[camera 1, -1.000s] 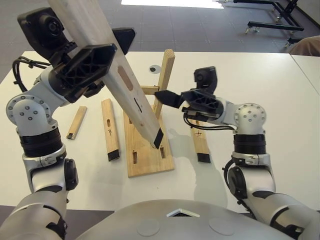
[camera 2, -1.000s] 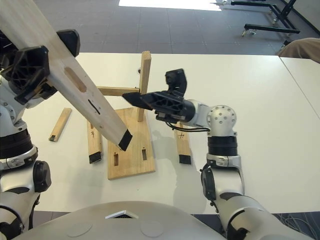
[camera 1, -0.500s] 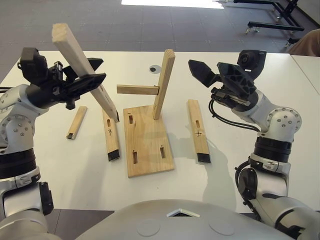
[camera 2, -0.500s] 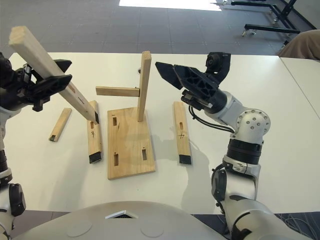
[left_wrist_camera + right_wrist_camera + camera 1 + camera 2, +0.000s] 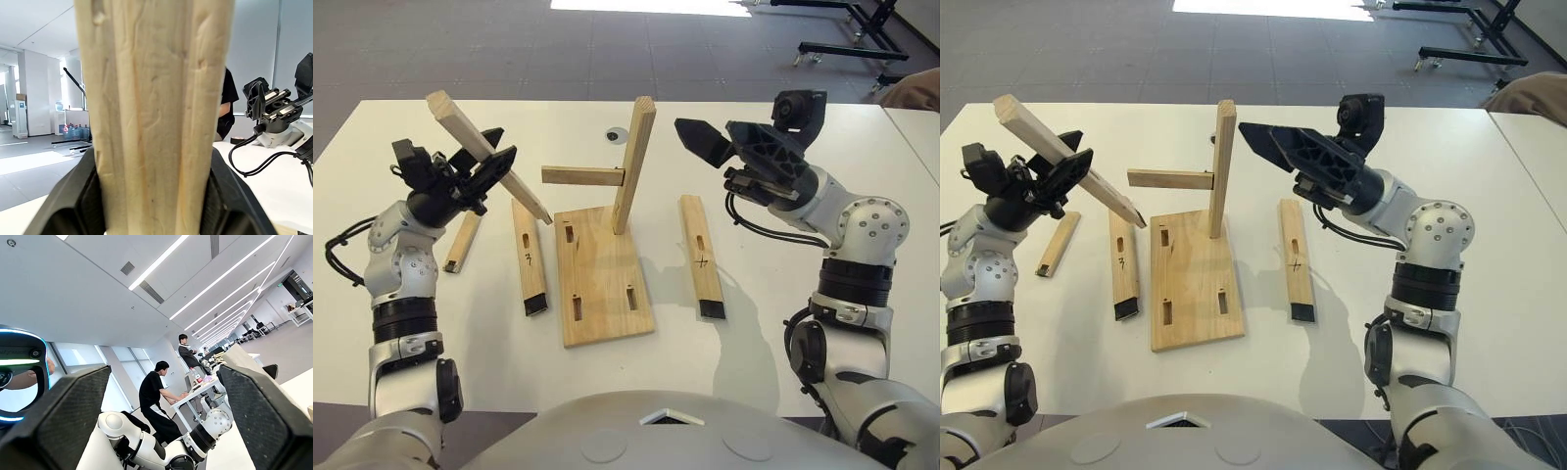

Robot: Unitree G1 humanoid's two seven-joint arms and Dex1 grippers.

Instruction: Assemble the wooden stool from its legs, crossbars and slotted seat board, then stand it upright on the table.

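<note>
The slotted seat board [image 5: 607, 294] lies flat mid-table. One leg [image 5: 635, 162] stands upright in its far slot, with a crossbar [image 5: 581, 176] sticking out of it toward my left. My left gripper [image 5: 489, 166] is shut on another leg [image 5: 475, 147], held tilted in the air above the table's left side; in the left wrist view this leg [image 5: 154, 117] sits between the fingers [image 5: 80, 198]. My right gripper [image 5: 717, 145] hangs open and empty, raised to the right of the upright leg. Its fingers [image 5: 54, 421] stand wide apart.
A loose leg [image 5: 529, 257] lies left of the board and another leg [image 5: 702, 257] right of it. A short crossbar [image 5: 463, 240] lies farther left. A small round disc [image 5: 617, 135] sits behind the upright leg. A second table [image 5: 913, 132] adjoins on the right.
My left arm has swung left and down with its leg, away from the board. My right gripper moved away from the upright leg and rose to the right.
</note>
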